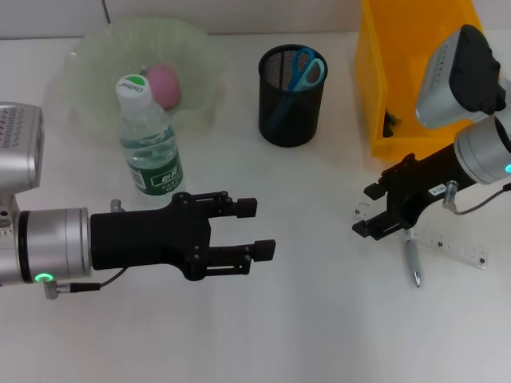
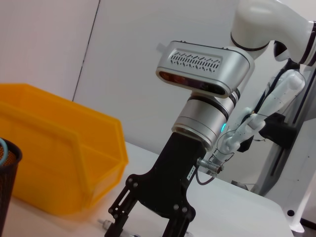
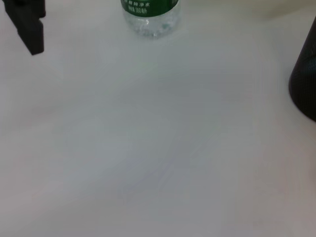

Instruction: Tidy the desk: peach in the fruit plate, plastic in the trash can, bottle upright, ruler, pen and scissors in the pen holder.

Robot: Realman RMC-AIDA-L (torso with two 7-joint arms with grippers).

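Head view, white desk (image 1: 319,319). Item: pale green fruit plate (image 1: 96,56), far left, with a pink peach (image 1: 164,84) lying in it. Item: clear water bottle (image 1: 148,140) with white cap and green label, standing upright just in front of the plate; the cap carries green lettering too small to read. Item: black mesh pen holder (image 1: 291,100), far centre, with blue-handled scissors (image 1: 305,69) standing in it. Item: yellow plastic bin (image 1: 399,88), far right, serving as trash can; something dark lies in its bottom, not identifiable.

Item: silver pen (image 1: 413,259), flat on the desk at right, pointing toward the robot. Item: clear ruler (image 1: 455,246), flat, just beside the pen on its right and angled across it near the far end; graduations show but cannot be read.

Right gripper (image 1: 367,217): low over the desk, jaws spread, tips just left of the pen's far end and not closed on it; the ruler runs beneath the gripper, its left end showing between the jaws. A small white label on the gripper body is illegible. In the left wrist view the same gripper (image 2: 143,224) hangs with fingers apart in front of the bin (image 2: 59,163).

Left gripper (image 1: 251,227): hovers near centre-left, jaws spread and holding nothing, just in front of the bottle and well apart from the pen.

Right wrist view: bottle base (image 3: 150,17) and label edge, text too small to read; pen holder wall (image 3: 305,86) at one edge.
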